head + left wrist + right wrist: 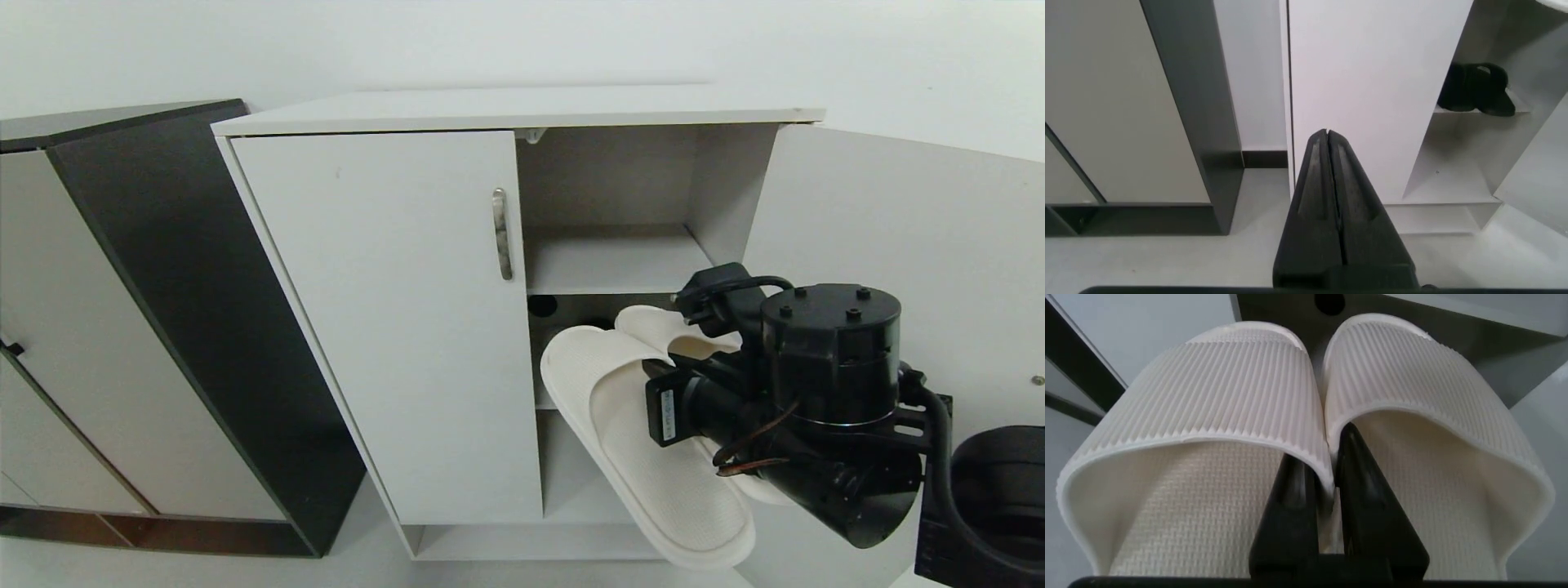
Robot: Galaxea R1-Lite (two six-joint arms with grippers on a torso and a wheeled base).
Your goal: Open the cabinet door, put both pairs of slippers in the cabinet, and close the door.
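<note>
**White slippers held at the open cabinet**

The right pincer (1327,469) is clenched on the touching inner edges of a pair of white slippers (645,441). Their toes point into the open right half of the cabinet (506,110). The right door (898,245) stands wide open and the left door (384,327) is closed. Black slippers (1474,88) sit on an inner shelf (1470,112). The left pincer (1327,139), clenched on nothing, faces the closed door.

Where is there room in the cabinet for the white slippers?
The top shelf, between the closed door and the cabinet's right wall, is bare. The bottom floor, under the middle shelf, is bare too. The middle shelf holds a pair of black slippers, and the white slippers in the right gripper hang before it.
</note>
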